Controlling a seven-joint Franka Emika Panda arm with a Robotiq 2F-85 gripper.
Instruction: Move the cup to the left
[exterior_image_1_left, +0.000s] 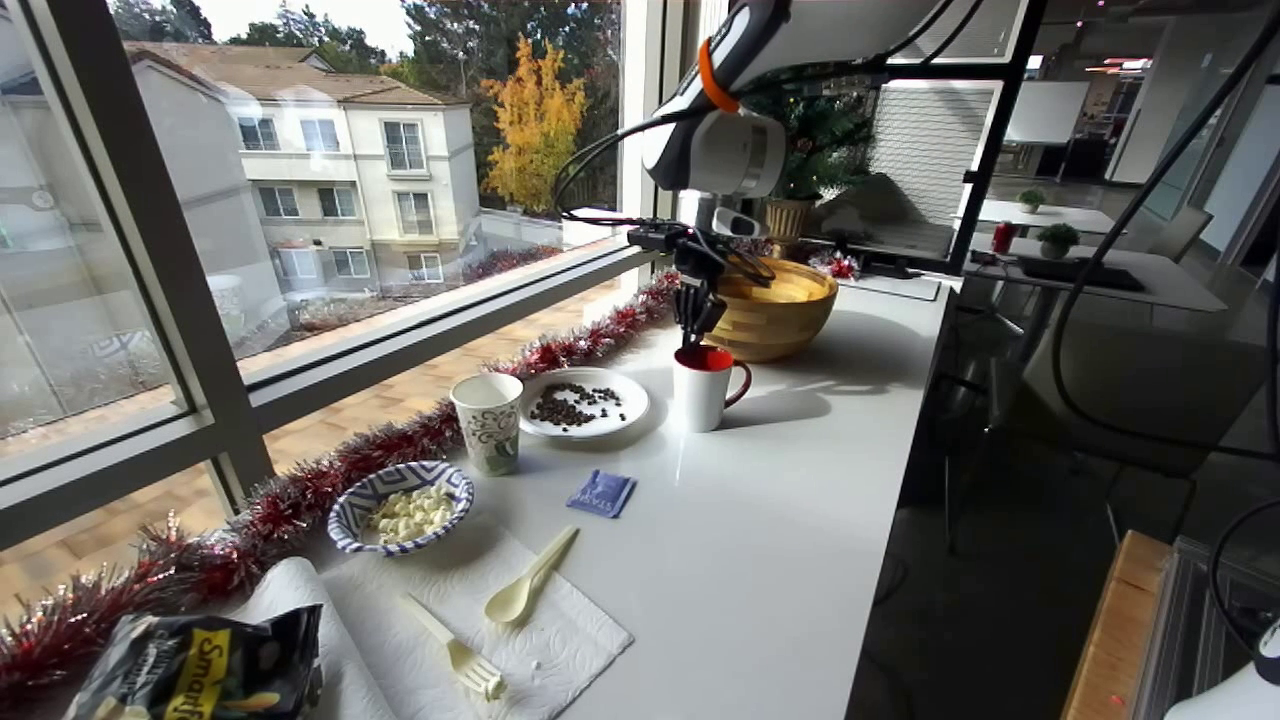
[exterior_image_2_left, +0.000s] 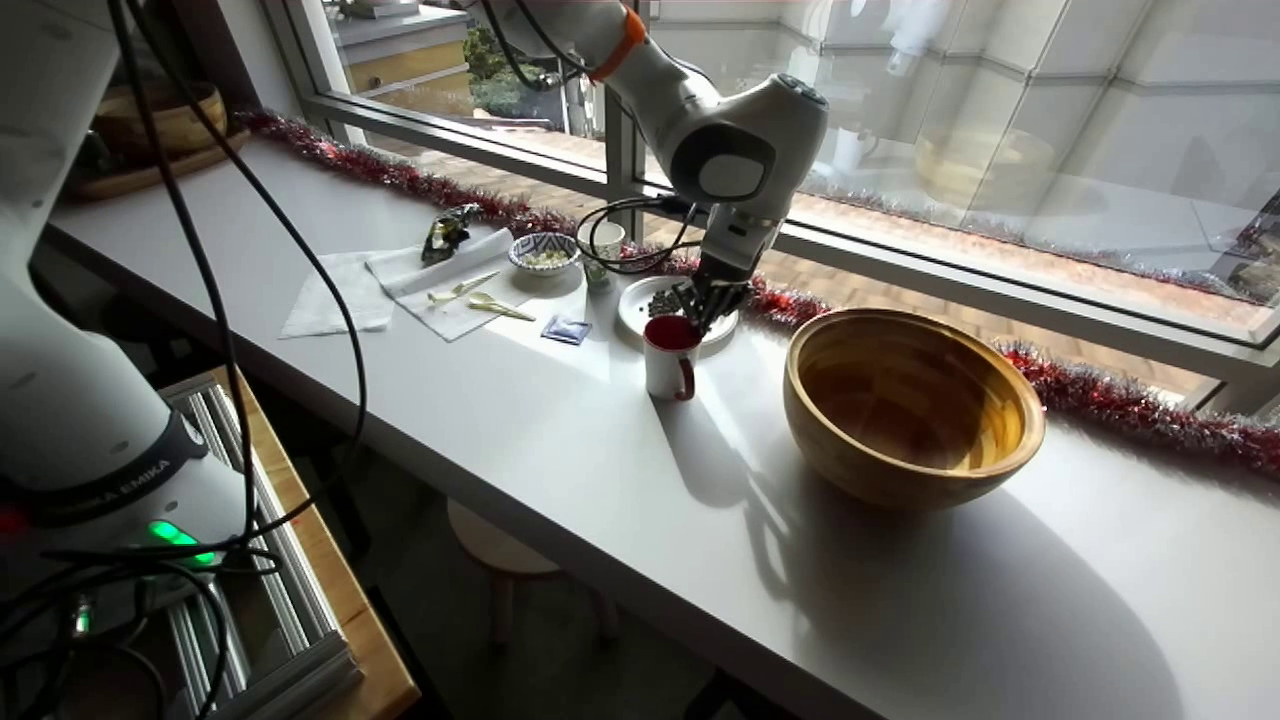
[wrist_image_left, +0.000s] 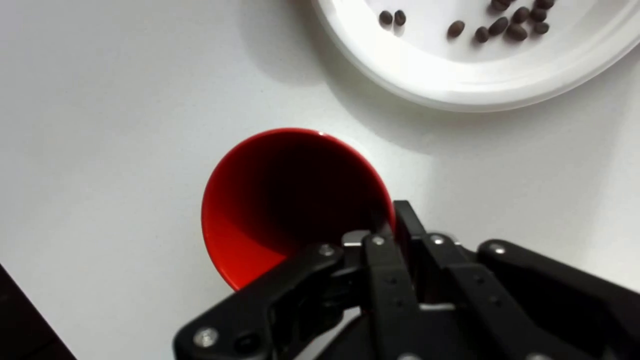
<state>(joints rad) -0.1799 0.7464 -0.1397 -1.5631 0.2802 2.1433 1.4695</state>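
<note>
With the mug upright on the desk, just right of the plate in an exterior view, I hold its rim in the gripper, one finger inside, one outside, probably so it travels left without tipping.

Strong daylight came through the window, which carried pale reflections. In both exterior views the red-lined mug threw its shadow away from the window; the floor sank into gloom. In the wrist view the mug's depths went nearly black and the plate cast a soft-edged shadow.
</note>
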